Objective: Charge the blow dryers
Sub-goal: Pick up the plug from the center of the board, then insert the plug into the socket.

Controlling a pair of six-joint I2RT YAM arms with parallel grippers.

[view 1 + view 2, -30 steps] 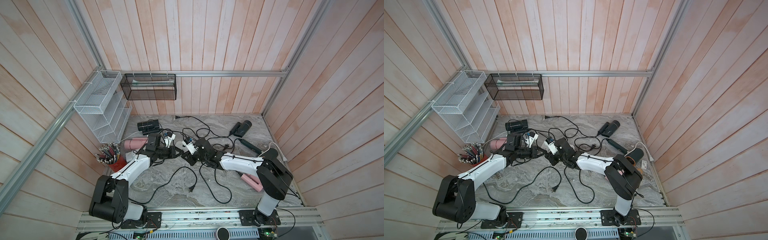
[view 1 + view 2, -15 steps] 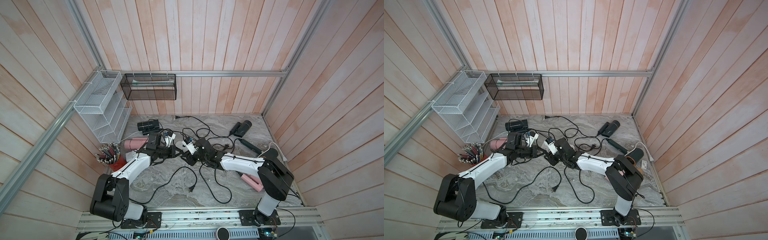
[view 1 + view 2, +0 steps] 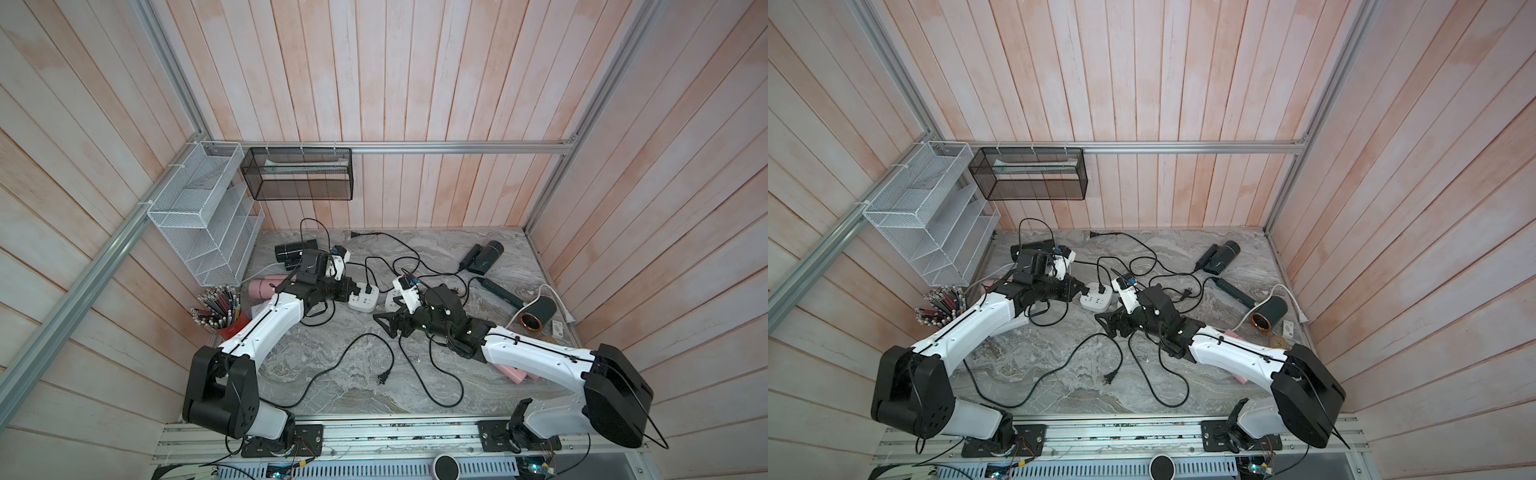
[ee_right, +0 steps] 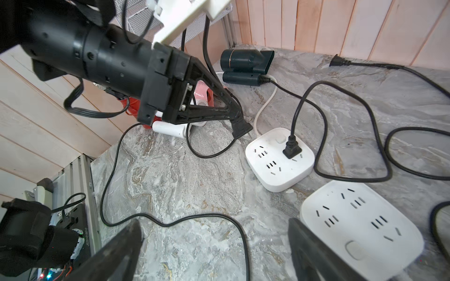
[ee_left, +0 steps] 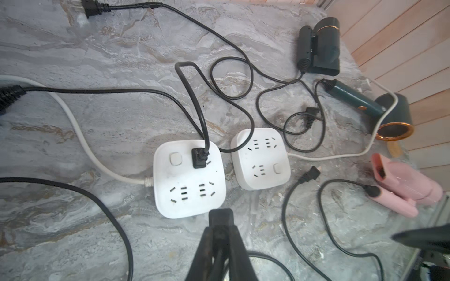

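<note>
Right wrist view: left fingers point(image 4: 214, 114) clamp plug point(image 4: 241, 127) beside power strip point(image 4: 280, 158), right fingers point(image 4: 121, 243) wide, empty; next, plug needs lining up over free socket point(image 4: 272, 167).

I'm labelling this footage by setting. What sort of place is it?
Probably a mock-up vanity or salon counter inside a robot test cell: marble-look countertop strewn with blow dryers and power strips, plank walls on bare aluminium framing, two robot arms bolted to a front rail.

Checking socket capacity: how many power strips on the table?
2 power strips. One ahead of the left gripper, one black plug seated in it; the other beside it, by the right gripper, sockets empty. None appears hidden.
</note>
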